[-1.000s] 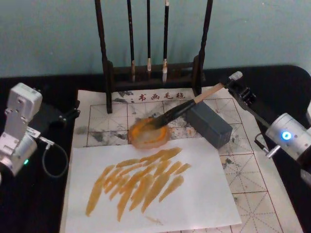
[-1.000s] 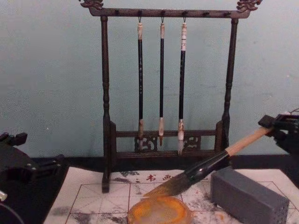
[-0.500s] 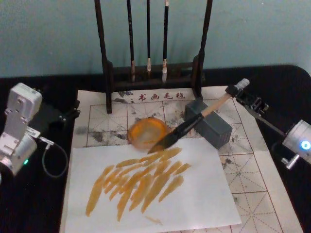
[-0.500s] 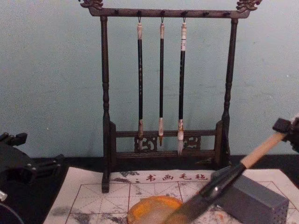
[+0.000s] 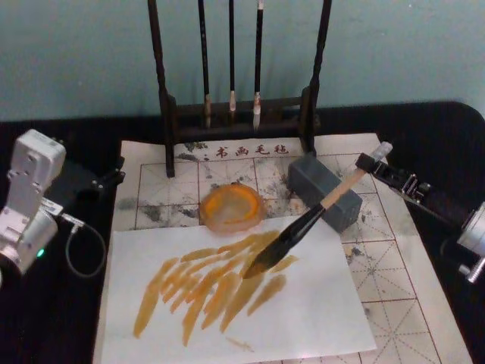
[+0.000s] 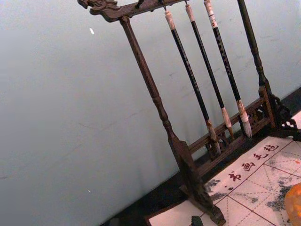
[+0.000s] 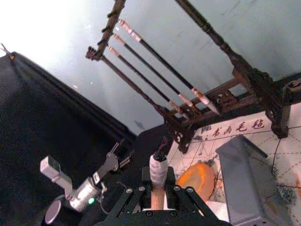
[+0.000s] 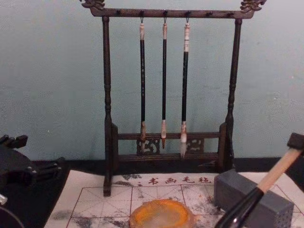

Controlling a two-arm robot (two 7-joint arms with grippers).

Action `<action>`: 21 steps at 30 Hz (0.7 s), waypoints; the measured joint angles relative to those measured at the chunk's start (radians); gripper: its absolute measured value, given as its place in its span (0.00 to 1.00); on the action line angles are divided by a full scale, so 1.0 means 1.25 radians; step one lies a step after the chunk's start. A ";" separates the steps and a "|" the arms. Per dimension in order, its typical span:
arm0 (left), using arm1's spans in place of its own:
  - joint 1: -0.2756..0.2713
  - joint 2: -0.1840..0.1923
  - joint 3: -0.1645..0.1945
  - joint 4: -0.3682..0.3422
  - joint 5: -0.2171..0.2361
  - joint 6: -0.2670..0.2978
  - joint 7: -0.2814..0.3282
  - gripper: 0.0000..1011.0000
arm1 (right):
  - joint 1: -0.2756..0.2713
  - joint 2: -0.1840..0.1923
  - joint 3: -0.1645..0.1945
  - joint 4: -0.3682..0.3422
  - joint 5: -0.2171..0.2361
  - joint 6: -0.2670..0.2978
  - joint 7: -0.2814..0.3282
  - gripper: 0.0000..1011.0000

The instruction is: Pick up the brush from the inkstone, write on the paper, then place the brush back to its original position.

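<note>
Currently, the left end effector (image 5: 91, 182) sits idle at the 9 o'clock edge of the black worktop (image 5: 45, 318). The round orange-amber inkstone (image 5: 233, 206) rests on the red-gridded off-white paper (image 5: 379, 258). The thick tan-handled, dark-tipped brush (image 5: 311, 220) slants, its tip at the inkstone's 5 o'clock over the orange strokes (image 5: 204, 284). The right end effector (image 5: 370, 164) is clenched on the handle's top.

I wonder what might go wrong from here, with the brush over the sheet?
The right gripper holds the brush at its very end, so the tip could wobble or smear the white sheet. The handle passes close by the grey block and might knock it. The left gripper idles at left.
</note>
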 joint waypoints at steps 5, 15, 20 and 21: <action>0.000 0.000 0.000 0.000 0.000 0.000 0.000 0.99 | 0.000 0.020 -0.015 -0.007 -0.010 -0.002 0.017 0.19; 0.000 0.000 0.000 0.000 0.000 0.000 0.000 0.99 | 0.014 0.044 -0.049 -0.011 -0.027 -0.003 0.049 0.19; 0.000 0.000 0.000 0.000 0.000 0.000 0.000 0.99 | 0.023 0.052 -0.066 -0.011 -0.038 -0.003 0.060 0.19; 0.000 0.000 0.000 0.000 0.000 0.000 0.000 0.99 | 0.024 0.053 -0.068 -0.011 -0.039 -0.003 0.062 0.19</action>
